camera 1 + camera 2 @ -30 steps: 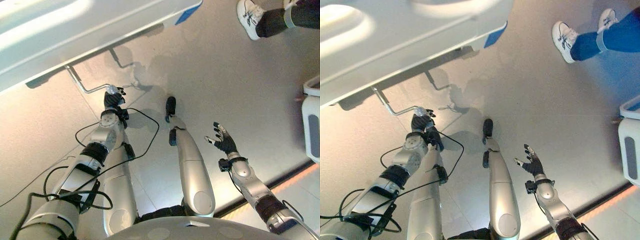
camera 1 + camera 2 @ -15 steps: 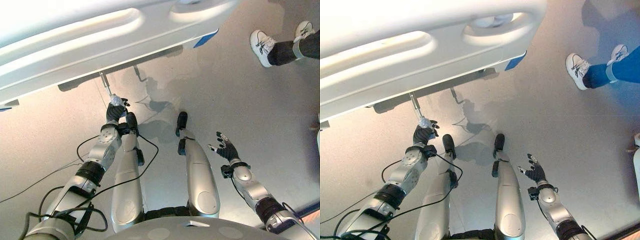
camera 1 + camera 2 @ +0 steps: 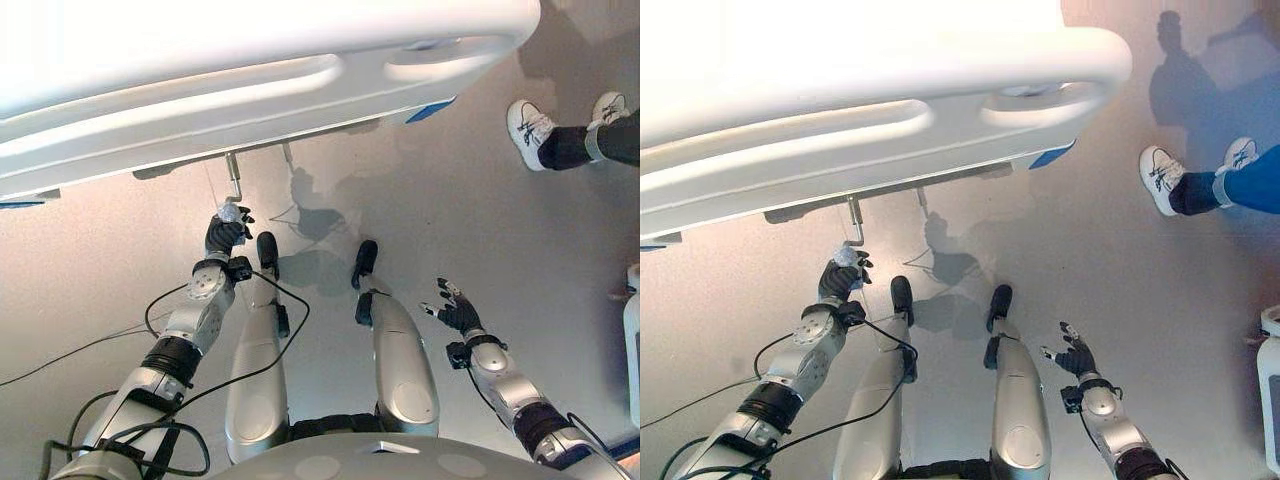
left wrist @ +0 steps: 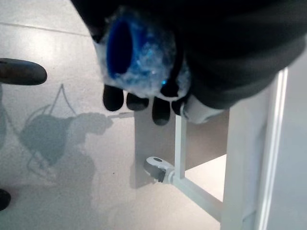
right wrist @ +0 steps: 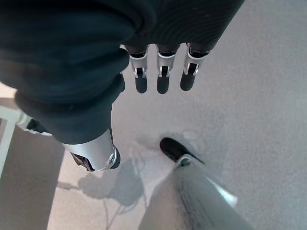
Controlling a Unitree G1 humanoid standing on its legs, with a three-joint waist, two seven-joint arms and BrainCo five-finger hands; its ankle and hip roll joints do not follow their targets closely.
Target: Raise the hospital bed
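Below the foot of the white hospital bed (image 3: 250,90), a metal crank (image 3: 233,178) sticks out from under the frame toward me. My left hand (image 3: 225,232) is reached forward and curled round the crank's handle (image 4: 132,57), a blue grip wrapped in clear film; in my left wrist view the dark fingertips (image 4: 160,109) fold over it. My right hand (image 3: 457,308) hangs low at my right side, well apart from the bed, fingers spread and straight, holding nothing. A person's white shoe (image 3: 528,130) stands on the floor to my right, near the bed's corner.

My judgement is that the step in hand is winding the crank. To do it well I should keep the fingers wrapped firmly so the slick film does not slip, sweep the handle in a full, even circle about its shaft, and let my wrist follow the arc, not pull sideways.
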